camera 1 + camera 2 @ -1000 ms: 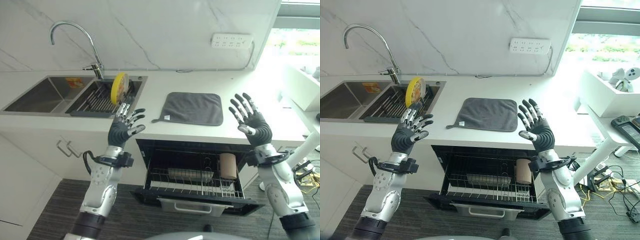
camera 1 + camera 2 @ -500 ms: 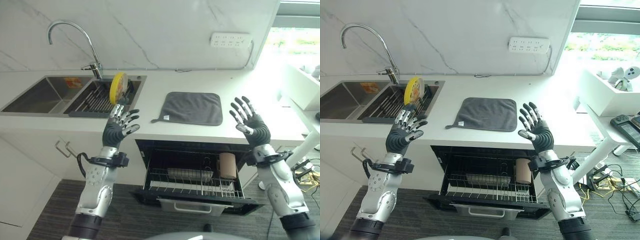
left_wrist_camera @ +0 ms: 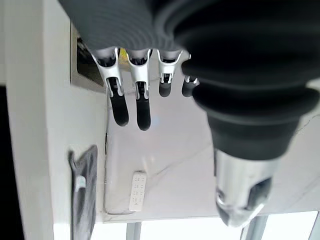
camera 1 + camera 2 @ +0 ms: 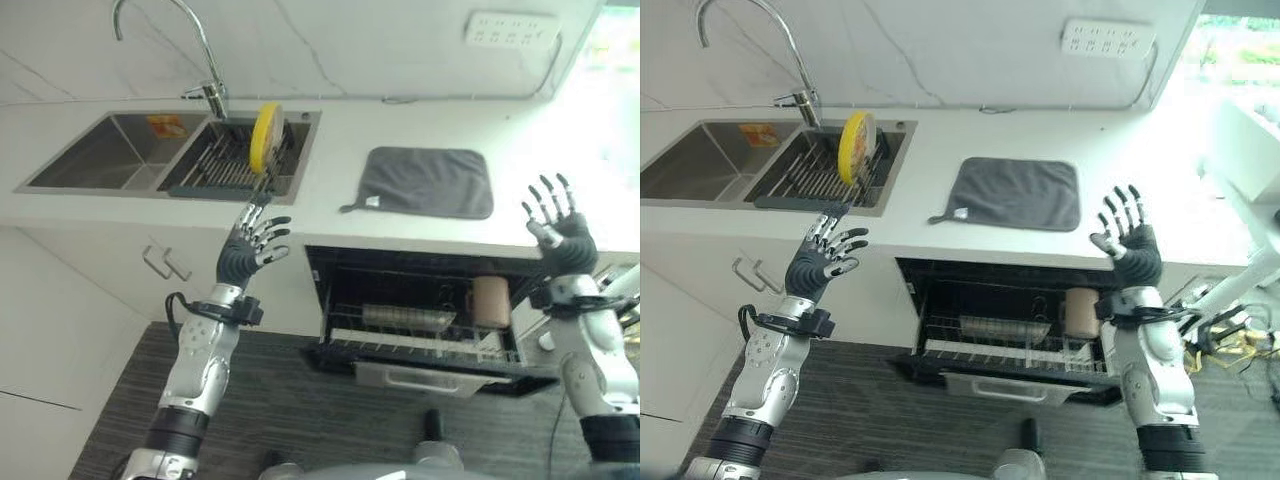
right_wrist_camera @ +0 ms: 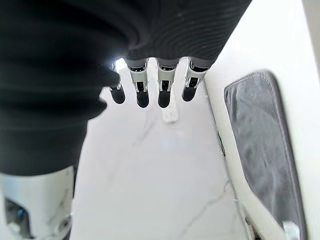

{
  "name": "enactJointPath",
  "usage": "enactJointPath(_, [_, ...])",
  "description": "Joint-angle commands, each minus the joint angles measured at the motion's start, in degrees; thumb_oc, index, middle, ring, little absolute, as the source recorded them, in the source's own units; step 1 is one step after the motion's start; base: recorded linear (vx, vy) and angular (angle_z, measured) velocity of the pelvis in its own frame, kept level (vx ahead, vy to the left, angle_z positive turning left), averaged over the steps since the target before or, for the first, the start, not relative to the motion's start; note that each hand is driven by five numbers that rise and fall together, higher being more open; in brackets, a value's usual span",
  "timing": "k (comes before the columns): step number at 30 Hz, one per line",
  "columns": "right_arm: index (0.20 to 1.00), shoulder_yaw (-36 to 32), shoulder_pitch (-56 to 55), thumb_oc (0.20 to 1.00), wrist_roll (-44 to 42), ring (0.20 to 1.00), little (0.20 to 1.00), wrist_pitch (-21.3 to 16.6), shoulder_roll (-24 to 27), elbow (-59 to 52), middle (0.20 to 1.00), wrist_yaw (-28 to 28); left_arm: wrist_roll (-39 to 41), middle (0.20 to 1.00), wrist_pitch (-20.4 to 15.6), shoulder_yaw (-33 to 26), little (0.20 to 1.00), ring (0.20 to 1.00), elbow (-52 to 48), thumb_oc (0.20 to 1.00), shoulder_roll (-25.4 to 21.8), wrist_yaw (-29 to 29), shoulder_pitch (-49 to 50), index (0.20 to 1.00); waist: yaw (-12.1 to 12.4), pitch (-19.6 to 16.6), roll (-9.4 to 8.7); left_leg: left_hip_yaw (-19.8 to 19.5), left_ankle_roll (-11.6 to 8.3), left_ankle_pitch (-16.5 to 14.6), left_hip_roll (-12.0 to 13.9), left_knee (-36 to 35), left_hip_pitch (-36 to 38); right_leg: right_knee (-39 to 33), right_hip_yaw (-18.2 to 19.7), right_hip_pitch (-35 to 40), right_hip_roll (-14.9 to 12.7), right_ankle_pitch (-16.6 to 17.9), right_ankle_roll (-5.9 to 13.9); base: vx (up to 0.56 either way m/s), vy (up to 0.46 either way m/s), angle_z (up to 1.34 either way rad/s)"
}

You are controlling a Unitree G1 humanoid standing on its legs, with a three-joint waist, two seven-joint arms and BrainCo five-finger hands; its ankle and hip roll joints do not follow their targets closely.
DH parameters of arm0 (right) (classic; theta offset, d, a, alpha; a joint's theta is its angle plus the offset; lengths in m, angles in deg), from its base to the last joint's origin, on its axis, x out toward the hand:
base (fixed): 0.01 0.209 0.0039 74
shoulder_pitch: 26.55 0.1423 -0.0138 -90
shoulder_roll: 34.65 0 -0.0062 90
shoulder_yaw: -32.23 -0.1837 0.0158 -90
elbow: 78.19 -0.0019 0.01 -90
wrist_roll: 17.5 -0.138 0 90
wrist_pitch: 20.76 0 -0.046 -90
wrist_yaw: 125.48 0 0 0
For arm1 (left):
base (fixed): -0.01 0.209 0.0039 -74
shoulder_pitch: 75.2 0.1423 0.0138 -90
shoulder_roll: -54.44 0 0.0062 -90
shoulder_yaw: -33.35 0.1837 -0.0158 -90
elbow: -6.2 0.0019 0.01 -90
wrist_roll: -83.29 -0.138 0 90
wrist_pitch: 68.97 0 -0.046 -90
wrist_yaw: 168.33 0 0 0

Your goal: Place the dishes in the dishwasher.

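In the left eye view, the left robot hand is raised in front of the table edge, with its fingers spread and holding nothing. The yellow plate stands on its edge in the drying rack inside the sink, close to this hand and almost straight beyond it, only a little to the right. The long axis of the plate is upright, and it is turned at an angle to the robot. The right robot hand is also open and empty, well apart at the right side. So the left robot hand is clearly the nearer one to the plate, and it probably has to reach forward over the table edge.

In the right eye view, the dishwasher is open below the table, between the two arms. Its pulled-out rack already carries a flat dish and a brown cup. A grey cloth lies on the table above it.

In the left wrist view, the fingers of the left robot hand are straight, with nothing between them.

In the right wrist view, the fingers of the right robot hand are straight too, and the grey cloth is seen beside them.
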Motion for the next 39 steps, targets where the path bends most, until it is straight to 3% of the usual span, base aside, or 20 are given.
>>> enactJointPath(1, [1.0, 1.04, 3.14, 1.0, -4.01, 1.0, 1.0, -5.0, 1.36, -4.13, 1.0, 3.59, -2.42, 1.0, -2.14, -5.07, 1.0, 1.0, -7.06, 1.0, -2.37, 0.18, -0.58, 1.0, 3.33, -1.75, 3.37, 2.15, 0.78, 1.5, 3.35, -1.9, -1.04, 2.82, -13.29, 5.58, -1.59, -0.23, 14.07, -0.08, 0.564, -0.8])
enactJointPath(2, [1.0, 1.78, 3.39, 1.0, -3.47, 1.0, 1.0, -5.78, 0.41, -3.88, 1.0, 3.81, -2.67, 1.0, -2.33, -6.97, 1.0, 1.0, -8.43, 1.0, -3.59, 0.03, 0.84, 1.0, 3.96, -1.67, 3.88, 4.17, 2.57, 1.74, 1.92, -5.02, 1.2, 8.46, -13.86, 3.91, 2.0, -4.16, 13.05, -0.06, 0.65, -1.07])
enactJointPath(3, [1.0, 1.79, 2.56, 1.0, -3.57, 1.0, 1.0, -7.27, 0.69, -3.92, 1.0, 2.64, -1.45, 1.0, -2.45, -6.74, 1.0, 1.0, -8.01, 1.0, -4.37, -0.46, 0.48, 1.0, 2.85, -2.13, 4.22, 2.65, 4.65, 1.6, -0.05, -6.14, 1.2, 11.8, -9.53, 3.1, 11.61, -12.05, 10.19, -0.04, 0.569, -0.84])
enactJointPath(5, [1.0, 2.18, 2.9, 1.0, -3.63, 1.0, 1.0, -7.63, 0.67, -3.74, 1.0, 2.05, -2.53, 1.0, -2.82, -5.4, 1.0, 1.0, -7.52, 1.0, -3.52, 1.07, -0.42, 1.0, 2.27, -2.24, 3.81, 1.57, 6.14, 1.51, -2.48, -7.11, 1.66, 14.44, -8.86, 2.5, 17.91, -14.62, 8.63, 0.0, 0.262, 0.65])
enactJointPath(7, [1.0, 1.9, 2.12, 1.0, -6.63, 1.0, 1.0, -9.19, 1.14, -2.03, 1.0, 4.01, -3.23, 1.0, -4.0, -3.2, 1.0, 1.0, -6.46, 1.0, -2.76, 0.26, -1.74, 1.0, 0.44, -2.82, 3.05, -2.76, 7.53, 1.62, -5.84, -7.86, 1.9, 10.24, -1.33, 3.37, 24.54, -15.75, 5.35, 0.06, 0.058, 1.09])
enactJointPath(9, [1.0, 0.93, 1.58, 1.0, -6.69, 1.0, 1.0, -8.77, 1.43, -1.58, 1.0, 4.62, -2.51, 1.0, -3.62, -3.27, 1.0, 1.0, -6.72, 1.0, -1.85, 0.15, -1.21, 1.0, 0.0, -2.72, 2.28, -2.1, 6.79, -0.89, -7.08, 0.09, -0.38, 6.04, -0.36, 5.64, 23.84, -15.27, 4.27, 0.05, 0.004, 1.14])
enactJointPath(10, [1.0, 0.22, 1.52, 1.0, -5.86, 1.0, 1.0, -8.83, 1.04, -2.34, 1.0, 3.51, -2.89, 1.0, -2.55, -3.06, 1.0, 1.0, -7.88, 1.0, -1.16, -0.87, -0.67, 1.0, 0.03, -1.86, 2.12, -1.36, 4.26, 1.71, -4.79, 7.14, -4.97, 4.29, 0.29, 7.12, 23.34, -14.11, 3.79, 0.03, 0.244, 0.9])
enactJointPath(12, [1.0, 0.15, 2.47, 1.0, -3.49, 1.0, 1.0, -7.23, 1.09, -3.24, 1.0, 2.93, -2.16, 1.0, -2.73, -3.05, 1.0, 1.0, -7.4, 1.0, -1.2, -0.53, -0.64, 1.0, -0.36, -2.33, 2.57, -1.13, 3.65, 1.98, -0.71, 1.32, -3.06, 3.89, -0.45, 7.88, 21.94, -14.49, 4.33, 0.09, 0.424, 0.26])
enactJointPath(15, [1.0, -0.87, 3.01, 1.0, -4.22, 1.0, 1.0, -5.12, 4.49, -3.16, 1.0, 2.91, -2.82, 1.0, -3.85, -3.93, 1.0, 1.0, -6.64, 1.0, -1.3, -0.71, 0.4, 1.0, -1.03, -3.55, 4.35, -3.35, 0.56, 8.01, 6.98, -9.69, 0.51, 5.67, 0.53, 7.89, 19.48, -16.91, 5.24, 0.17, 0.623, -0.36])
enactJointPath(16, [1.0, -0.96, 3.03, 1.0, -4.16, 1.0, 1.0, -5.22, 4.57, -3.18, 1.0, 2.79, -2.91, 1.0, -4.05, -3.79, 1.0, 1.0, -6.52, 1.0, -1.31, -0.83, 0.39, 1.0, -1.22, -3.58, 4.5, -2.74, 0.42, 8.03, 7.26, -9.72, 0.53, 5.88, 0.3, 7.82, 19.19, -17.03, 5.37, 0.14, 0.851, -0.51])
enactJointPath(17, [1.0, -1.76, 2.88, 1.0, -2.83, 1.0, 1.0, -6.27, 4.98, -3.56, 1.0, 1.38, -2.37, 1.0, -5.28, -2.65, 1.0, 1.0, -5.01, 1.0, -1.74, -2.28, -0.66, 1.0, -2.61, -3.69, 5.53, 1.62, 0.18, 7.29, 7.3, -9.23, 0.79, 8.16, -1.28, 6.86, 16.93, -17.99, 6.76, 0.07, 0.81, -0.11])
enactJointPath(18, [1.0, -1.78, 3.01, 1.0, -3.67, 1.0, 1.0, -6.39, 4.99, -3.26, 1.0, 0.13, -2.06, 1.0, -4.45, -1.78, 1.0, 1.0, -4.52, 1.0, -2.27, -2.04, -1.71, 1.0, -2.09, -3.41, 5.72, -1.21, 0.7, 5.8, 4.82, -7.65, 0.21, 10.27, -0.68, 6.41, 14.85, -17.92, 8.52, 0.06, 0.887, 0.1])
enactJointPath(20, [1.0, -1.4, 1.49, 1.0, -3.33, 1.0, 1.0, -7.28, 3.11, -4.39, 1.0, 0.88, -2.51, 1.0, -3.01, -2.62, 1.0, 1.0, -5.11, 1.0, -3.34, -2.26, -2.56, 1.0, -1.79, -2.91, 5.09, -1.42, 2.9, 3.56, 0.95, -5.98, -0.16, 11.41, -0.56, 5.35, 10.12, -12.84, 10.6, 0.02, 0.551, -0.03])
enactJointPath(22, [1.0, -0.66, 0.97, 1.0, -3.01, 1.0, 1.0, -7.21, 2.26, -5.01, 1.0, 0.8, -2.07, 1.0, -2.66, -3.3, 1.0, 1.0, -4.95, 1.0, -4.01, -2.34, -2.16, 1.0, -1.75, -2.93, 5.03, -0.1, 3.89, 3.17, -0.14, -6.95, 0.86, 11.38, -1.31, 4.7, 8.59, -10.17, 10.89, 0.02, 0.295, -0.17])
enactJointPath(24, [1.0, 0.06, 1.23, 1.0, -3.7, 1.0, 1.0, -7.01, 1.41, -4.54, 1.0, 1.57, -2.2, 1.0, -1.99, -4.23, 1.0, 1.0, -4.76, 1.0, -4.67, -1.84, -1.49, 1.0, -1.01, -3.32, 5.22, 1.56, 4.87, 2.96, -1.3, -9.16, 2.17, 10.64, -4.26, 4.39, 8.89, -10.17, 10.92, -0.01, 0.208, -0.29])
enactJointPath(26, [1.0, 1.45, 2.51, 1.0, -4.21, 1.0, 1.0, -6.3, 0.58, -3.52, 1.0, 2.75, -3.79, 1.0, -1.72, -4.69, 1.0, 1.0, -5.59, 1.0, -4.7, 0.02, -0.15, 1.0, 0.75, -3.71, 5.05, 3.87, 5.48, 2.31, -2.15, -9.72, 2.16, 11.74, -10.75, 3.44, 9.51, -8.72, 11.39, -0.07, 0.162, -0.5])
enactJointPath(28, [1.0, 2.13, 2.54, 1.0, -3.43, 1.0, 1.0, -6.09, 0.61, -3.19, 1.0, 3.06, -4.64, 1.0, -1.63, -4.9, 1.0, 1.0, -6.52, 1.0, -4.63, 0.15, 0.53, 1.0, 0.81, -3.7, 5.05, 3.68, 6.42, 2.01, -2.51, -9.72, 2.09, 13.35, -9.41, 2.08, 15.47, -12.86, 10.11, -0.05, 0.079, -1.12])
enactJointPath(32, [1.0, 2.77, 3.22, 1.0, -1.22, 1.0, 1.0, -6.74, 1.49, -2.01, 1.0, 3.34, -5.96, 1.0, -1.37, -4.88, 1.0, 1.0, -7.25, 1.0, -4.09, 1.97, 0.52, 1.0, 2.5, -4.02, 4.24, 4.86, 6.78, 2.29, -3.14, -9.72, 1.25, 11.2, -14.59, 3.14, 18.16, -15.38, 7.94, -0.04, -0.029, -0.37])
enactJointPath(34, [1.0, 3.23, 3.36, 1.0, -1.8, 1.0, 1.0, -8.23, 2.42, -1.35, 1.0, 3.26, -7.18, 1.0, -1.55, -4.13, 1.0, 1.0, -7.28, 1.0, -3.39, 3.43, -0.13, 1.0, 2.1, -3.86, 3.44, 3.91, 6.89, 2.27, -3.64, -9.72, 1.5, 8.07, -10.49, 4.6, 20.01, -15.7, 6.79, -0.02, -0.137, -0.17])
enactJointPath(39, [1.0, 3.48, 3.83, 1.0, 2.07, 1.0, 1.0, -9.14, 3.27, -1.93, 1.0, 1.86, -7.76, 1.0, -1.46, -3.08, 1.0, 1.0, -7.13, 1.0, -2.36, 4.7, -0.02, 1.0, 1.5, -4.6, 2.84, 4.65, 6.02, 2.95, -3.13, -9.72, 2.13, 2.2, -8.77, 7.22, 21.4, -13.66, 6.07, 0.0, -0.144, 0.1])
